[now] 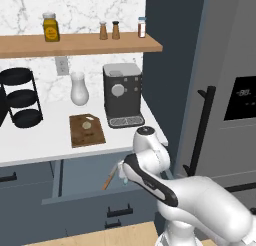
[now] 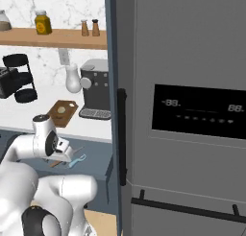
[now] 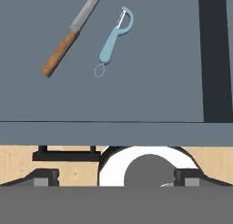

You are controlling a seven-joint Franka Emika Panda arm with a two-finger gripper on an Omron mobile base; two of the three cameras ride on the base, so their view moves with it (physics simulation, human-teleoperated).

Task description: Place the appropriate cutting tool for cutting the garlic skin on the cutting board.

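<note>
Your hand [image 3: 116,180] sits nearest, its two dark fingertips [image 3: 44,177] spread wide apart with nothing between them, looking down into the open drawer [image 3: 150,95]. On the grey drawer floor you have the knife [image 3: 70,34] lying slantwise, its orange-brown handle toward the drawer front and its thin grey blade pointing away. Just beside it, not touching, lies the light-blue peeler [image 3: 113,41], angled much the same way, its looped head at the far end. From the left base view you can pick out the knife's handle [image 1: 107,180] in the drawer below the bench [image 1: 50,145], just beside your arm's wrist.

Further back, on the white bench, the dark-brown cutting board [image 1: 87,130] lies flat with the pale garlic [image 1: 87,124] resting on it, toward its rear half. The coffee machine [image 1: 122,95] stands just beyond and to the right of the board, and a white vase [image 1: 79,88] stands behind it near the wall.
</note>
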